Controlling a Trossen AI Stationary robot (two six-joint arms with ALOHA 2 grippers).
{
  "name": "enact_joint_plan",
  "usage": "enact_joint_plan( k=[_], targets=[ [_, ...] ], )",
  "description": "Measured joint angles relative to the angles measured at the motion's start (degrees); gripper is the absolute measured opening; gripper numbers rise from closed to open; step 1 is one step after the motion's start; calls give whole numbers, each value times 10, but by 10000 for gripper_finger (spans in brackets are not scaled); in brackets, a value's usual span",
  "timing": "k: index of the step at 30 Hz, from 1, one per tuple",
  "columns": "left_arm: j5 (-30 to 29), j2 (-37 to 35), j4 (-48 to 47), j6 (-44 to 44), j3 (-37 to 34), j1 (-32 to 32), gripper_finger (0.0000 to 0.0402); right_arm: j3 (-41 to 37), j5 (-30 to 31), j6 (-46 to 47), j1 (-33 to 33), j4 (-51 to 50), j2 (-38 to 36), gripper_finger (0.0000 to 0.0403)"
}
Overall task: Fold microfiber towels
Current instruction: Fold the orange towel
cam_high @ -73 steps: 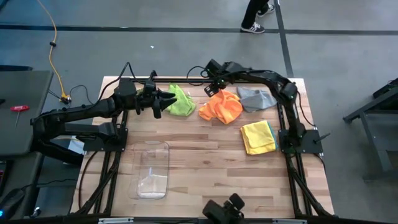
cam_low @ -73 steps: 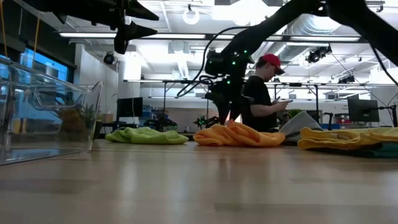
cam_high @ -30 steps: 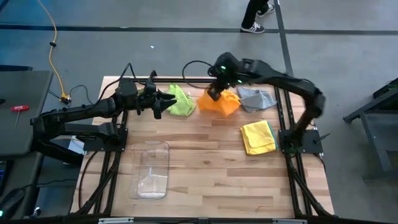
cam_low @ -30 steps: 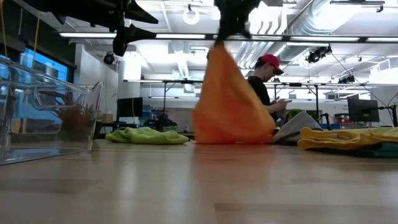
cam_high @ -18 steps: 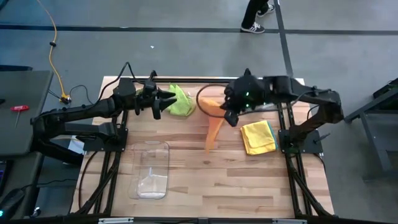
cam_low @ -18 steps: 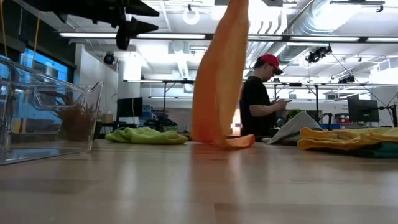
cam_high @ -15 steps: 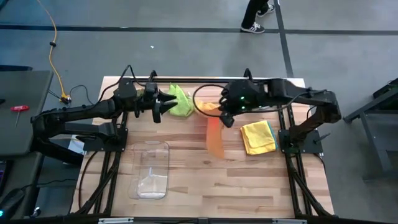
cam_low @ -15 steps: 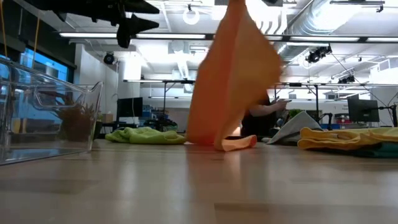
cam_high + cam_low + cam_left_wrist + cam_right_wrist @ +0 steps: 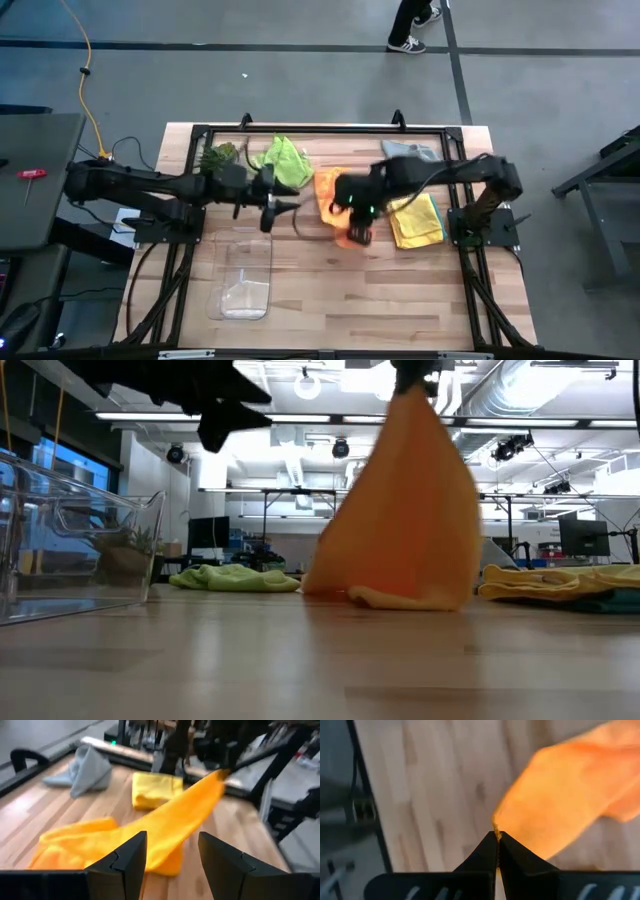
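My right gripper (image 9: 497, 836) is pinched tight on a corner of the orange towel (image 9: 405, 520), lifting it so the cloth hangs down with its lower edge trailing on the counter (image 9: 330, 290). My left gripper (image 9: 170, 851) hovers near it above the counter with fingers spread, holding nothing. The lime green towel (image 9: 285, 160) lies at the far edge beside the small plant (image 9: 217, 155). The yellow towel (image 9: 418, 220) sits just right of the orange one, with the grey towel (image 9: 85, 767) beyond it. The clear bin (image 9: 243, 272) stands toward the front left. I can read no labels or writing anywhere.
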Motion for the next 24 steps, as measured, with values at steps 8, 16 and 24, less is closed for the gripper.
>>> enact_joint_plan(
  k=[8,16,24],
  targets=[
    [-49,97,7,-20,0,-14,168,0,-17,-24,73,37,93,0],
    [-61,233,-12,-73,86,24,168,0,-32,-67,72,89,134,0],
    [-31,390,-134,4,269,95,168,0,-44,-81,75,86,130,0]
  ],
)
